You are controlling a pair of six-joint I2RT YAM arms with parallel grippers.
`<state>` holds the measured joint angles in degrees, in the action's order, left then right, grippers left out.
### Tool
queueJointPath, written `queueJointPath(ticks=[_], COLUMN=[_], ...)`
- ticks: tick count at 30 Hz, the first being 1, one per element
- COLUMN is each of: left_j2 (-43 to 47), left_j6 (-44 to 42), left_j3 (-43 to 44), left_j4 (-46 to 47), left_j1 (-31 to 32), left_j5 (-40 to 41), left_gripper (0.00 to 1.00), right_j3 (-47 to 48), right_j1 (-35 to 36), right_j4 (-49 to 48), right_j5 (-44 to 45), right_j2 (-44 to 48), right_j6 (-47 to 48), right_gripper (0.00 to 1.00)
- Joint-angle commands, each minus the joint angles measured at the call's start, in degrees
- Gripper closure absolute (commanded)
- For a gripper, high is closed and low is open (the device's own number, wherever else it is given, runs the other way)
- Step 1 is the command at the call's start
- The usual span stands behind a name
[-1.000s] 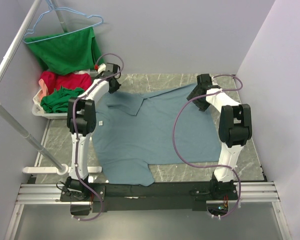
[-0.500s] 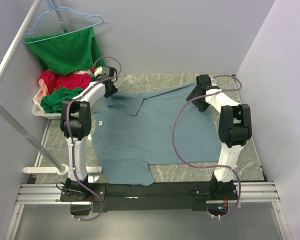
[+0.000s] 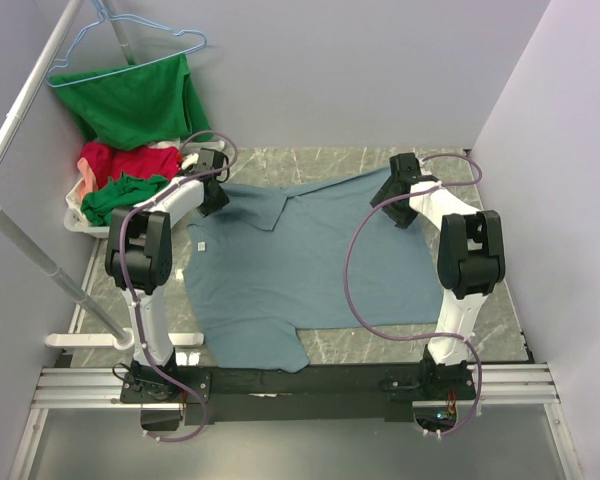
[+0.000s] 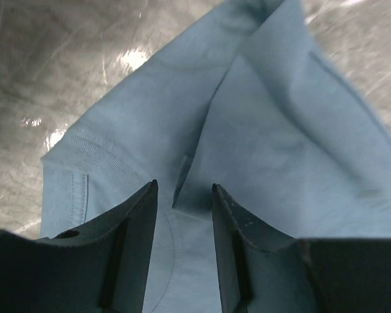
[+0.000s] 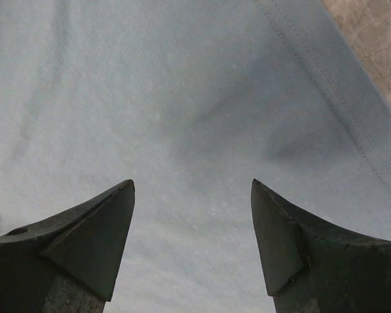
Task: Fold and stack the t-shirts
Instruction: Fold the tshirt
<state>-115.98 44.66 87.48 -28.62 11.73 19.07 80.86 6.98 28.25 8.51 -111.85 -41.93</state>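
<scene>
A dusty grey-blue t-shirt (image 3: 300,260) lies spread on the marble table (image 3: 500,310), collar toward the left. My left gripper (image 3: 213,192) hovers over its far left shoulder. In the left wrist view its jaws (image 4: 182,186) stand apart just above a fold of the cloth (image 4: 260,117), gripping nothing. My right gripper (image 3: 393,190) is open over the shirt's far right hem corner. In the right wrist view its jaws (image 5: 192,182) are wide apart above smooth cloth (image 5: 182,98) near a hem. A red t-shirt (image 3: 120,160) and a dark green one (image 3: 120,195) lie bunched at the left.
A white basket (image 3: 75,218) at the back left holds the red and green shirts. Another green shirt (image 3: 130,95) hangs on a blue hanger (image 3: 130,45) above it. A white pole (image 3: 30,245) slants along the left side. Walls close in the back and right.
My left gripper has opened and let go of the shirt's left shoulder, and its arm has swung to the left. The right arm has barely moved.
</scene>
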Motion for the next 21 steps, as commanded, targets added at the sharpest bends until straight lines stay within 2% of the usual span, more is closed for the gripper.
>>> queueJointPath(ticks=[1,6,10,15,18,21], left_j2=[1.3,-1.3,-3.4,-5.0,-5.7,-5.8], left_j6=[0.4,-0.3,-1.1,-1.6,-1.6,-1.5], left_j3=[0.1,2.1,3.3,4.4,5.4,7.4], left_j4=[1.2,2.3,3.3,3.7,3.5,3.0], left_j1=[-0.2,-0.2,-0.3,-0.3,-0.4,-0.5], left_j5=[-0.9,-2.9,-6.7,-9.1,-9.1,-8.3], left_gripper=[0.57,0.60,0.72,0.80,0.99,0.99], right_j3=[-0.3,0.3,0.5,0.7,0.6,0.7], right_j1=[0.5,0.5,0.4,0.4,0.4,0.4], right_j4=[-0.8,-0.4,-0.1,-0.1,-0.1,-0.1], right_j5=[0.9,1.5,1.9,1.9,1.9,1.8], right_j2=[3.5,3.3,3.2,3.2,3.1,3.0], right_j6=[0.0,0.1,0.4,0.4,0.4,0.4], right_gripper=[0.21,0.22,0.22,0.22,0.22,0.22])
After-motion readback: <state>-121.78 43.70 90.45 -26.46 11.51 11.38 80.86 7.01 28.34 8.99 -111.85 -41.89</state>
